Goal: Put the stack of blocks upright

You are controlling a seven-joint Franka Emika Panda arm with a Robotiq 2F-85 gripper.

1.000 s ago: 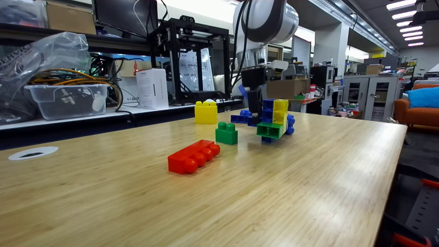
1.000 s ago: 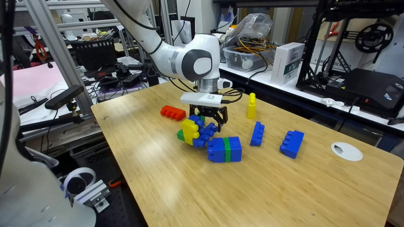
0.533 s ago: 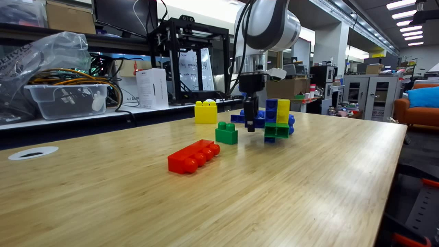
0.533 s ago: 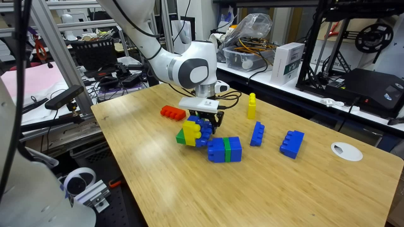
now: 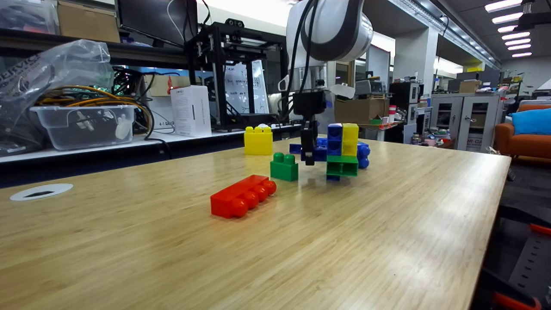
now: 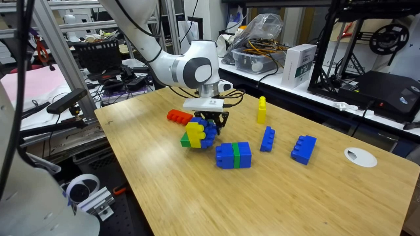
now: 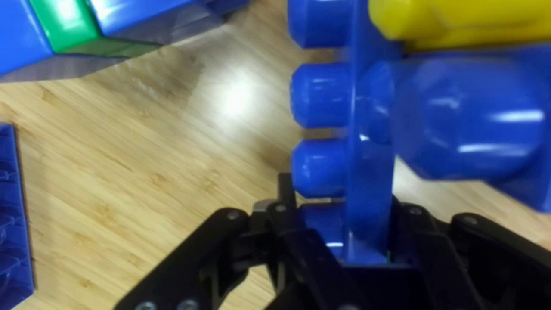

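The gripper (image 7: 340, 215) points down over the wooden table (image 6: 279, 196), its fingers (image 5: 308, 144) clamped tight on one end of a long blue studded brick (image 7: 370, 172). That brick is part of the stack of blocks (image 6: 198, 134), so the stack is held by an edge rather than through its middle. In the wrist view the brick's long axis runs from between the fingers towards the top, studs facing left, while the yellow brick (image 7: 486, 21) and a second blue brick (image 7: 473, 125) jut off to the right. In an exterior view the bulk sits right of the fingers, over a green brick (image 5: 342, 165) lying with its hollow side facing out. Whether the lowest corner touches the wood or hangs just above it, I can't make out from here. The separate blue-and-green stack (image 6: 233, 155) lies near, not touching.

My guess is that lifting and turning come next, and that everything depends on that lopsided hold: with the weight all to one side, the stack could swivel in the fingers unless the wrist rolls slowly.
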